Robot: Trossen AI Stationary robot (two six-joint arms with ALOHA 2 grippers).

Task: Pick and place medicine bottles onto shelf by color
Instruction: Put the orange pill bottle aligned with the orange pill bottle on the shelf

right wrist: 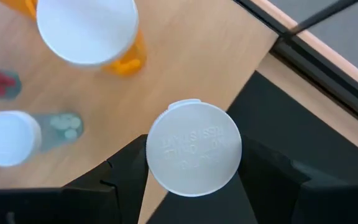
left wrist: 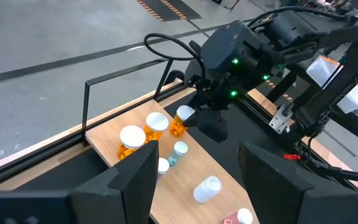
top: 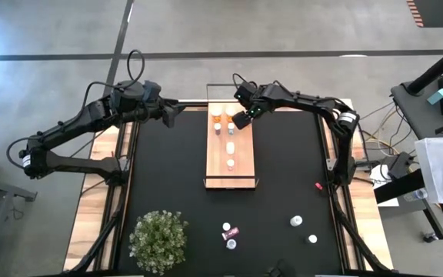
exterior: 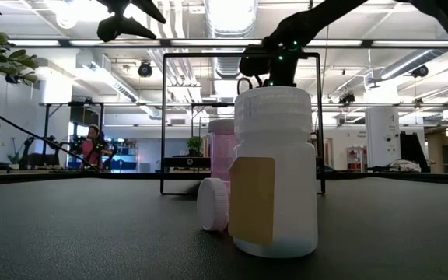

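Gripping an upright white-capped bottle [right wrist: 194, 148] over the far end of the shelf [top: 230, 174], the right gripper [top: 242, 119] points its cap up. The shelf's long axis runs away across the black mat [top: 168, 169]. The left gripper [top: 171, 114], jaws apart, hovers beside it.

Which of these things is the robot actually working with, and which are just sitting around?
Part of the job:
- medicine bottles, some on the mat
- wooden shelf
- right claw, gripping a white-capped bottle

Just lying about:
- green plant
- small red thing
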